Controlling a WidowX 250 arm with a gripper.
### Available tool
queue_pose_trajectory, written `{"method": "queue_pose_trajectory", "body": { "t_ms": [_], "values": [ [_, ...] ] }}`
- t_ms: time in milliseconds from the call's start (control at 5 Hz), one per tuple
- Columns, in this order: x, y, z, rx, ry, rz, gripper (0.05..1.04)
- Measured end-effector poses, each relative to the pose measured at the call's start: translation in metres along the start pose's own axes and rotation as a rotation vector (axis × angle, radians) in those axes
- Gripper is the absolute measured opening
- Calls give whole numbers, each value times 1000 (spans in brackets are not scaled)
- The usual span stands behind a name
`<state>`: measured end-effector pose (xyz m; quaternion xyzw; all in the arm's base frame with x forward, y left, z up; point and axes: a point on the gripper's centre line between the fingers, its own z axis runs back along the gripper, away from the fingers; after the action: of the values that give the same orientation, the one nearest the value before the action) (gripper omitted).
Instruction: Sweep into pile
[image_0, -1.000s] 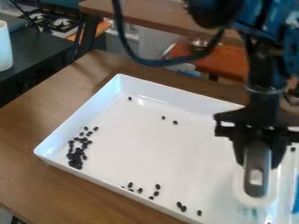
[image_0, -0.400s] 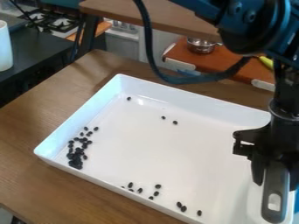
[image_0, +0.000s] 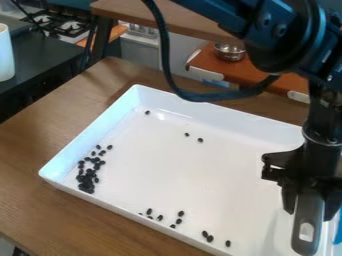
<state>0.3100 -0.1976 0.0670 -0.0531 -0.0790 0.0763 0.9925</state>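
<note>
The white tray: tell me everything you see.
The tray is white, shallow and rectangular, with flared walls and a glossy, plastic-like look. It sits flat on the wooden table. Dark beans lie on its floor: most bunched at the left corner, others scattered near the front and back walls. The gripper, holding a tool, hangs over its right side.

Small black pieces (image_0: 87, 180), clumped left in white tray (image_0: 167, 175) (others scattered); grey-handled tool (image_0: 308, 215), near-upright, right.
</note>
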Motion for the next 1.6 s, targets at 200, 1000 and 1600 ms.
{"method": "queue_pose_trajectory", "body": {
  "t_ms": [200,1000,1600],
  "values": [
    [-5,16,0,71,1,-8,499],
    [-6,150,17,247,25,-3,497],
    [-3,236,26,317,10,-16,497]
  ]
}}
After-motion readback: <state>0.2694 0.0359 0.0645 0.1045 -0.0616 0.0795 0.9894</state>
